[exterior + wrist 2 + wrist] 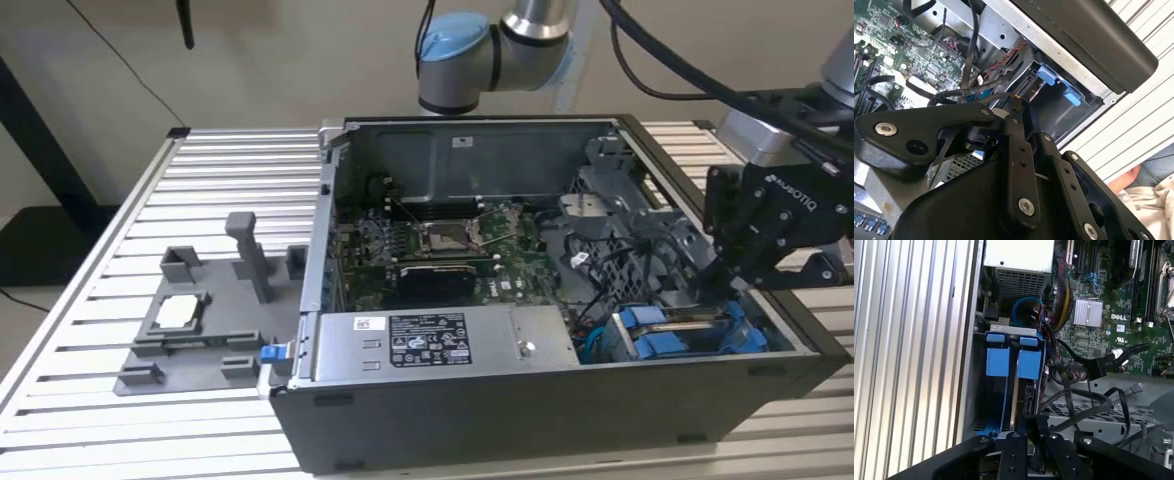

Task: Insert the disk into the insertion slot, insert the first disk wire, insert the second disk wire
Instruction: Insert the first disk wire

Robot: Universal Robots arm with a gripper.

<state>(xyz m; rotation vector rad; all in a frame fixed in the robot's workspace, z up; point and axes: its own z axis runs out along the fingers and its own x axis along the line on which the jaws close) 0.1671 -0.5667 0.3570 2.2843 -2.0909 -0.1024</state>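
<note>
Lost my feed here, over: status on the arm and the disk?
Gripper low inside the drive bay. Disk, blue-framed, sits in the bay. Loose black cables crowd alongside.

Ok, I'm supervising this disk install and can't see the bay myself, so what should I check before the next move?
1. Computer case side open: ok.
2. Disk, in its blue carrier, sits in the slot: ok.
3. End effector inside the case by the disk: ok.
4. Anything plugged into the disk: cannot tell.
5. Black cables clear of the end effector: not ok, they lie right beside it.
</note>
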